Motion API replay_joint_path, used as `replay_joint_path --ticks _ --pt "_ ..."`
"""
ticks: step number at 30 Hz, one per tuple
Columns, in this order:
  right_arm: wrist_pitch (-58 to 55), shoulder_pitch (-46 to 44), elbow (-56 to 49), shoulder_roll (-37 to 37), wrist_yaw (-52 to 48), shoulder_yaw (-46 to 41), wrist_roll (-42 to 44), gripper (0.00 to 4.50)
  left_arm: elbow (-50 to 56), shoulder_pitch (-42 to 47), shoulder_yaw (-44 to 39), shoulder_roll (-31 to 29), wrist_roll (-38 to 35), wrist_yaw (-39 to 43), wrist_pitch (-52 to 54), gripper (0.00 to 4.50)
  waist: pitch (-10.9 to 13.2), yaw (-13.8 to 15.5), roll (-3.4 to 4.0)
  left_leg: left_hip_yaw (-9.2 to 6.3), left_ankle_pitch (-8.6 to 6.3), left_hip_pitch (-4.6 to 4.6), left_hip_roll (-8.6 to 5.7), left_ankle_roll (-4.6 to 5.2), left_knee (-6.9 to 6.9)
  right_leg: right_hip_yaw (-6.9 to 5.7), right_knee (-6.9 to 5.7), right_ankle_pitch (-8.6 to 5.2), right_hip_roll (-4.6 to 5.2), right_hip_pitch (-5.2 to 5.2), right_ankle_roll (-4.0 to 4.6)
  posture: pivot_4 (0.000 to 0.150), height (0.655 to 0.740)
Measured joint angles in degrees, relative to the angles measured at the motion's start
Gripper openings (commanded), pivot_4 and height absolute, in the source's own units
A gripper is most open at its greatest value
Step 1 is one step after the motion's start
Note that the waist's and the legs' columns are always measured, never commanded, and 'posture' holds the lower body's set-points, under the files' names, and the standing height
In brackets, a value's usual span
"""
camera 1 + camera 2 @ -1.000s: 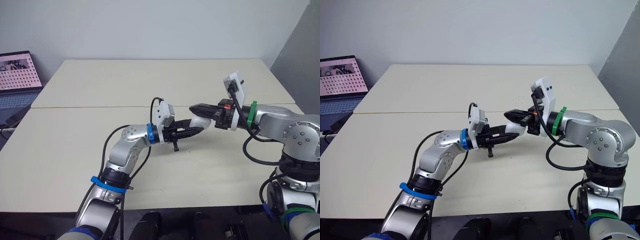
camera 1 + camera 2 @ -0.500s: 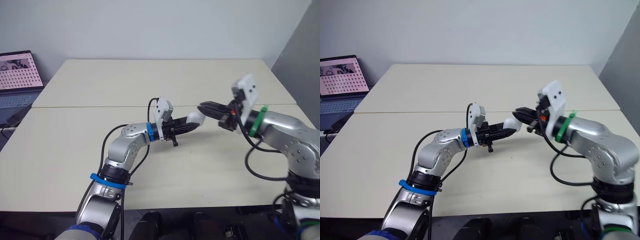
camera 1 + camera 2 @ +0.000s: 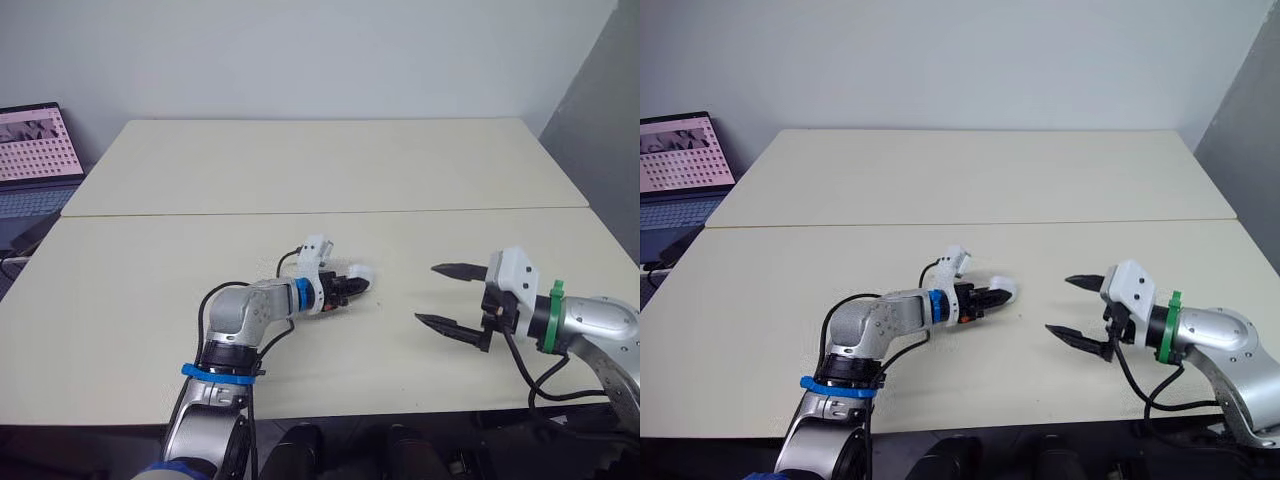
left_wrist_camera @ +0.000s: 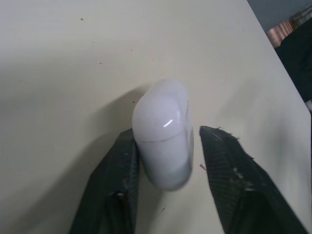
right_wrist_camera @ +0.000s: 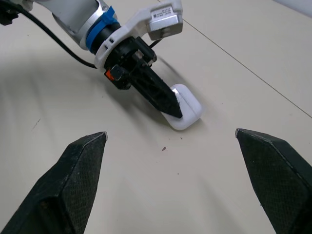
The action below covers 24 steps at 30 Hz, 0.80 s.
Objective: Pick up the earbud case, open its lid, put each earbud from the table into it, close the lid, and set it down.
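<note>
Pale beige worktop (image 3: 300,170): small glossy white earbud case (image 4: 163,131) rests on it, lid closed, between the slightly parted fingers of the left end effector (image 3: 358,283), one finger touching. Right end effector (image 3: 425,293) hangs nearby, spread wide.

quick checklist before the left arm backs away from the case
1. Earbud case down on the table: ok, it rests on the surface.
2. Lid closed: ok, the seam looks shut in the left wrist view.
3. Left gripper released: ok, open, with a gap on one side of the case; the other finger sits close against it, so back out straight.
4. Right gripper out of the way: ok, open and well apart from the case.
5. Both earbuds inside: cannot tell, the shut lid hides the inside.
</note>
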State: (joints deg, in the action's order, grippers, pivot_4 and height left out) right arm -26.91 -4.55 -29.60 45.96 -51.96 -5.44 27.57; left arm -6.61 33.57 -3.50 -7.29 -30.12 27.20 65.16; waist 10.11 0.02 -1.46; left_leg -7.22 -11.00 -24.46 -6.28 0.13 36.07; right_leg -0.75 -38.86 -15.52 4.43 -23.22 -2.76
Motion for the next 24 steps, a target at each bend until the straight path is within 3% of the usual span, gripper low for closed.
replay_joint_path --ticks 4,6,10,14,19,24 --pt "0.3 -0.1 0.1 -0.3 0.0 0.0 0.1 4.5 1.7 0.5 -1.3 -1.1 -1.7 -1.1 3.4 3.93 0.0 0.0 0.0 0.02 -0.01 0.03 0.02 -0.02 -0.01 0.03 0.0 0.0 -0.01 0.01 0.01 0.15 0.74" --pt "0.3 -0.4 0.3 -0.3 -0.1 0.0 0.2 4.5 3.5 0.4 -1.0 -4.5 -2.6 -0.2 5.1 4.48 0.0 -0.2 0.01 0.06 -0.03 0.09 0.07 -0.07 -0.04 0.07 -0.02 0.02 -0.05 0.0 0.05 0.15 0.74" --pt "0.3 -0.8 2.2 -0.1 -0.7 -0.3 0.4 4.5 6.2 -1.3 2.5 -19.4 -0.1 6.1 1.7 4.48 0.0 -0.4 0.02 0.1 -0.1 0.18 0.19 -0.19 -0.13 0.12 -0.03 0.12 -0.14 -0.01 0.42 0.15 0.74" --pt "-1.2 -2.5 4.8 -0.1 -0.9 -1.7 1.9 4.5 2.9 -1.9 6.5 -32.2 6.6 17.4 -15.4 4.48 0.0 0.1 0.05 0.1 -0.11 0.15 0.15 -0.17 -0.12 0.14 0.07 0.09 -0.08 0.0 0.54 0.15 0.74" --pt "-6.9 -6.6 4.3 0.4 -0.5 -3.8 8.1 4.5 -7.1 -0.7 6.0 -34.0 12.5 26.8 -43.6 4.48 0.0 1.4 0.05 0.08 -0.1 0.03 0.15 -0.13 -0.1 0.06 0.38 0.22 -0.01 0.01 0.71 0.15 0.74" --pt "-10.4 -8.4 0.3 0.4 2.5 -5.5 11.6 4.5 -14.3 3.0 2.9 -32.7 13.2 27.6 -53.2 4.48 0.0 1.3 0.04 0.05 -0.1 -0.04 0.16 -0.11 -0.11 0.01 0.38 0.25 -0.01 -0.05 0.65 0.15 0.74"
